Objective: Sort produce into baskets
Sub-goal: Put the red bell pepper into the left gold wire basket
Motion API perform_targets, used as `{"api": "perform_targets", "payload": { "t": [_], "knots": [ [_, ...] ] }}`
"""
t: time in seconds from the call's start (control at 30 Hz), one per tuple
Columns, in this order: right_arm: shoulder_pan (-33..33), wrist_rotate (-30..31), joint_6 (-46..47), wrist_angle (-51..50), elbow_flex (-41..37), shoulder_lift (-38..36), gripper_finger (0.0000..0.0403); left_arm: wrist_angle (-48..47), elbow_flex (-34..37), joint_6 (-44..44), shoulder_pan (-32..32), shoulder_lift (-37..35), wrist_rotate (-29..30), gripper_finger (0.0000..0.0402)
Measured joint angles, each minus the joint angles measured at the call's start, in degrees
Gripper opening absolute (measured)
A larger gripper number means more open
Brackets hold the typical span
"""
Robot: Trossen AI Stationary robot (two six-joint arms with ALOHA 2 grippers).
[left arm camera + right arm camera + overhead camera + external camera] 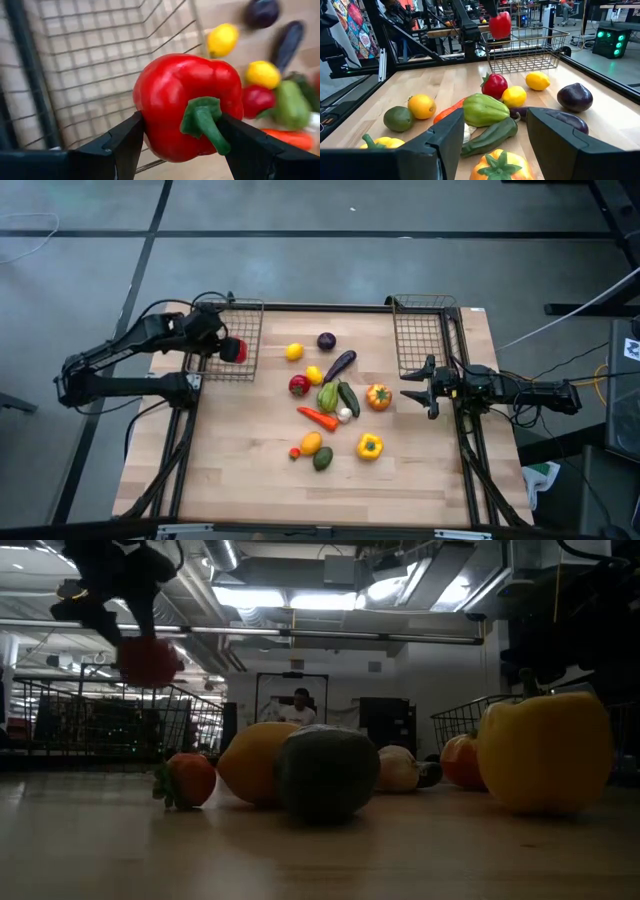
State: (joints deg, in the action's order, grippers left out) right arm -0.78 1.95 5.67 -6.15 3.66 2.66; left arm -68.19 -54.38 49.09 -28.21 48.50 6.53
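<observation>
Left gripper [182, 142] holds red pepper [175, 100], stem seemingly camera-ward.

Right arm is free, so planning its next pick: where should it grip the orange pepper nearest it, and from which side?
Grip the orange pepper across its round body, coming straight down. It sits stem-up, apart from the cucumber, directly before the open right gripper.

Leaving bare table [240, 470] along the near edge and down the left side, open for a pincer. Crowding the middle: produce [328, 396] lying close together, some pieces touching. Walling off both far corners: left basket [245, 365] and right basket [420, 330].
</observation>
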Motion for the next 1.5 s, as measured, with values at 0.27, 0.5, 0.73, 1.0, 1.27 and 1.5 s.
{"api": "perform_targets", "payload": {
  "t": [0.27,0.5,0.73,1.0,1.27,1.5],
  "knots": [
    [0.01,0.00,0.02,0.00,0.01,0.00,0.0214,2.41,5.20,0.70,-0.08,2.57,0.52,0.0237],
    [0.01,-0.01,0.02,0.00,0.02,0.00,0.0214,7.90,10.90,1.21,-0.08,3.79,-0.10,0.0237],
    [0.00,0.00,0.02,0.00,0.00,0.00,0.0214,9.81,14.45,3.20,-0.08,3.82,-0.18,0.0237],
    [0.00,0.00,0.01,0.00,0.00,0.00,0.0214,11.03,16.54,3.44,-0.08,3.79,-0.18,0.0237],
    [0.00,-0.02,0.02,0.00,0.01,0.00,0.0214,11.84,17.45,3.46,-0.08,3.82,-0.07,0.0237],
    [0.02,-0.01,0.01,0.00,0.00,0.00,0.0214,11.92,17.45,1.22,-0.08,3.82,-1.19,0.0238]
  ]
}}
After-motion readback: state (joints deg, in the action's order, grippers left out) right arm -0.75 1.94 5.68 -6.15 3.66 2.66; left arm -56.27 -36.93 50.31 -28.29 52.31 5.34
